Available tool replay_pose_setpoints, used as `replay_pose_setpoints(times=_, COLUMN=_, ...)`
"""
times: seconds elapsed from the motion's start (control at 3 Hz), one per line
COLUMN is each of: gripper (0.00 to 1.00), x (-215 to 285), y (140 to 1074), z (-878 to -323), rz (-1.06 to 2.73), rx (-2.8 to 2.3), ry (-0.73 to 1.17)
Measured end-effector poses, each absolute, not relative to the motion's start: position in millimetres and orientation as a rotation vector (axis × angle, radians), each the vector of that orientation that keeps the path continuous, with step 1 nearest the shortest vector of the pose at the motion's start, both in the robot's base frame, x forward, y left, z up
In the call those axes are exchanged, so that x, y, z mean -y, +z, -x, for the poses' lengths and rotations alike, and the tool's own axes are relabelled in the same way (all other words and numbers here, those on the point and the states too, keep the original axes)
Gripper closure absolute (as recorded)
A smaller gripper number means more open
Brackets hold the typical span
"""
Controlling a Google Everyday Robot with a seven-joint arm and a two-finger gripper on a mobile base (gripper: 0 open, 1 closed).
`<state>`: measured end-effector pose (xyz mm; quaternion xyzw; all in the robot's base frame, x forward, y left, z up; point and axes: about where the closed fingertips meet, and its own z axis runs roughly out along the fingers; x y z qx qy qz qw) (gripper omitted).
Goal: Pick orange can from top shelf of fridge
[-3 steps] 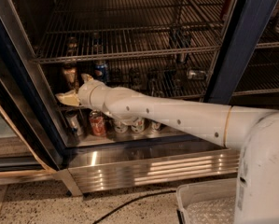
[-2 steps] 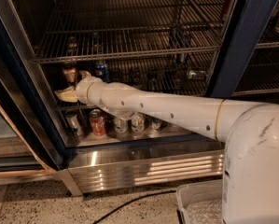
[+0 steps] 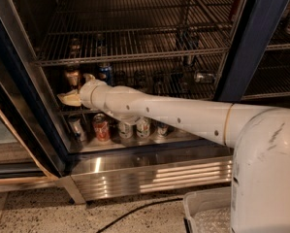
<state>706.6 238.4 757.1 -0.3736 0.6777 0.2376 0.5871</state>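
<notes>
The orange can stands upright at the left end of a wire shelf inside the fridge, beneath another wire rack. It has a coppery body and a silver top. My gripper is inside the fridge at the left. It is just below and in front of the orange can's base, and seems not to hold it. A blue can stands right of the orange can, behind my wrist.
Several cans stand on the steel floor under my arm, among them a red-and-white can. More cans lie farther right on the wire shelf. The open glass door is at the left. A grey bin is at the bottom right.
The forearm has risen and swung closer to the camera. The gripper has stayed near the same spot below the orange can. The cans have not moved.
</notes>
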Motion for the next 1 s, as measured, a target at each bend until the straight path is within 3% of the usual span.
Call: replay_pose_setpoints(times=1.0, gripper=0.31, x=-248.3, y=750.8, z=-735.5, rz=0.825, rx=-1.606, ry=0.536)
